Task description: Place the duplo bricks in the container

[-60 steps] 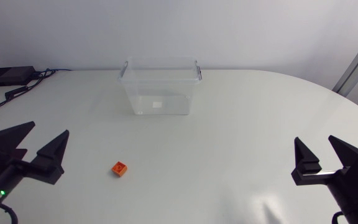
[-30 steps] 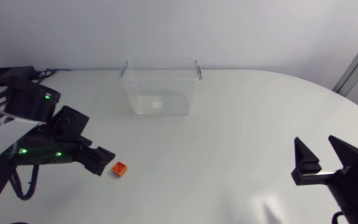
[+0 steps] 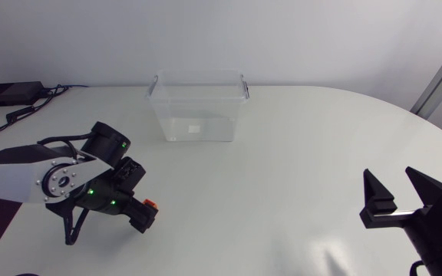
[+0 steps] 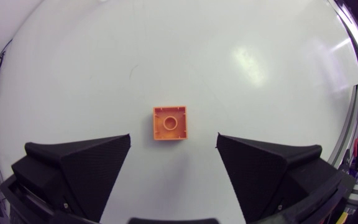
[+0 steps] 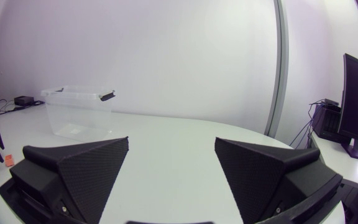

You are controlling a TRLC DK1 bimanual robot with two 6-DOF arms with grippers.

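Note:
An orange duplo brick [image 4: 169, 122] lies on the white table, hollow side up, just ahead of and between the fingers of my left gripper [image 4: 173, 138], which is open and not touching it. From above, the left gripper [image 3: 141, 217] points down over the brick [image 3: 152, 204], covering most of it. The clear plastic container [image 3: 198, 107] stands further back, near the table's far edge, with no bricks visible inside. My right gripper [image 3: 388, 176] rests open at the near right, far from the brick. In the right wrist view the container [image 5: 76, 112] and brick [image 5: 8, 159] lie off to the left of the right gripper [image 5: 171, 140].
A black box with cables [image 3: 10, 93] sits at the far left corner of the table. Bare white tabletop [image 3: 298, 169] lies between the brick, the container and the right arm.
My left arm has swung in from the left edge and turned its gripper down over the orange brick. The right arm, brick and container have not moved.

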